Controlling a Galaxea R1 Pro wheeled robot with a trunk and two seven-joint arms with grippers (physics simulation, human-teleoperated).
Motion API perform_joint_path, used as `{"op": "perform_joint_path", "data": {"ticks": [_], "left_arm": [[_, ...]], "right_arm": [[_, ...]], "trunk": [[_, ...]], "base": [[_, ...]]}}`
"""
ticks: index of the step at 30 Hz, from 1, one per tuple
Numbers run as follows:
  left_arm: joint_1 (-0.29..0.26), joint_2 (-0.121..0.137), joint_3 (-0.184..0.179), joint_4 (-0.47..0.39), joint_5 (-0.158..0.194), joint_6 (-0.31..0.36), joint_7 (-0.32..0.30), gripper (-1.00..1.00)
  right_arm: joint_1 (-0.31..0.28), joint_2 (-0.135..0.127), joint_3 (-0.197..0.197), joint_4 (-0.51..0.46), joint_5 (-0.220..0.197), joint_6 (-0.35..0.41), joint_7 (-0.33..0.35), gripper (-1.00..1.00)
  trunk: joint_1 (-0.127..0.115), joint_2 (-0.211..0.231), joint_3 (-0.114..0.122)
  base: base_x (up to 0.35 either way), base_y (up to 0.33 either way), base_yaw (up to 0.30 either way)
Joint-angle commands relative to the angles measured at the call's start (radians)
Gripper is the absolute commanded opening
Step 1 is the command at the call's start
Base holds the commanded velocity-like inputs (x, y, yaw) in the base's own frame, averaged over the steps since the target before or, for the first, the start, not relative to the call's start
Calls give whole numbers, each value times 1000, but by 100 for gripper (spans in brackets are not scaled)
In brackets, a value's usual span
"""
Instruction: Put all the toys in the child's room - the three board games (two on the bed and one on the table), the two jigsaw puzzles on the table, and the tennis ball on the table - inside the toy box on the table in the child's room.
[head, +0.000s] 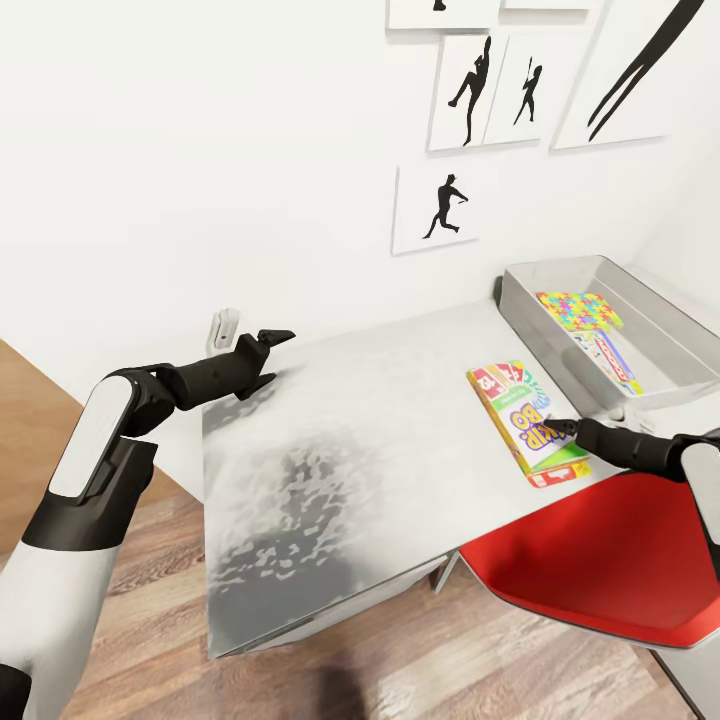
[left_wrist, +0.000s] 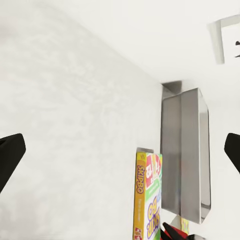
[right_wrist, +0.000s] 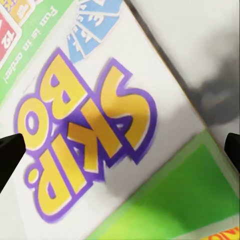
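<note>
Head view: jigsaw puzzle (head: 577, 309) and board game (head: 612, 360) inside toy box (head: 560, 272).

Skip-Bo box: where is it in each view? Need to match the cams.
Head view: Skip-Bo box flat on the table's right part, beside the toy box, right gripper over it.
Left wrist view: at the bottom edge, next to the toy box.
Right wrist view: the close-up lid.
Shared landmark: the purple-and-yellow logo.

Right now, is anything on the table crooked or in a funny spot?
Nothing looks broken or spilled. The Skip-Bo game box lies flat at the table edge, slightly askew, outside the toy box, where a jigsaw puzzle already lies. The right gripper hovers over it.
</note>
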Motion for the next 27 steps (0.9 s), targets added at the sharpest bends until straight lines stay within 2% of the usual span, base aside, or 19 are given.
{"op": "perform_joint_path", "data": {"ticks": [1,14,27], "left_arm": [[-1,1,-1,-1,9,-1,9,100],[-1,-1,-2,0,8,-1,9,100],[-1,-1,-2,0,8,-2,8,100]], "right_arm": [[-1,0,-1,5,10,5,10,100],[-1,0,-1,25,10,5,10,100],[-1,0,1,27,10,5,10,100]], "trunk": [[0,-1,-1],[0,-1,-1],[0,-1,-1]], "base": [[0,0,0],[0,0,10],[0,0,204]]}}
